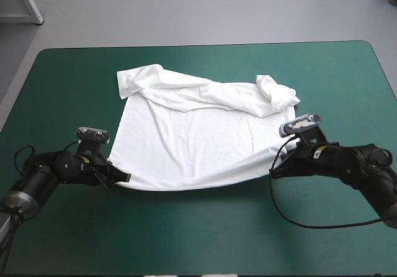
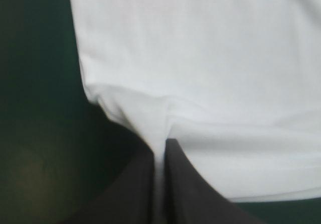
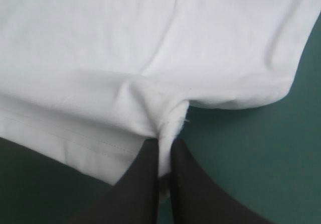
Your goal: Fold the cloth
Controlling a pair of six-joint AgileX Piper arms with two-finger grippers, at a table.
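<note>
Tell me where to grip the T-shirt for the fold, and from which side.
Grip the T-shirt at its two near hem corners, each from its outer side, low over the table. The body lies flat, hem toward the robot; the far end is bunched. The left gripper and right gripper are shut on those corners.

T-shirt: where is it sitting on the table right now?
In the high view the T-shirt lies spread in the middle of the table, sleeves toward its far edge, near corners pinched by the left gripper and the right gripper.
</note>
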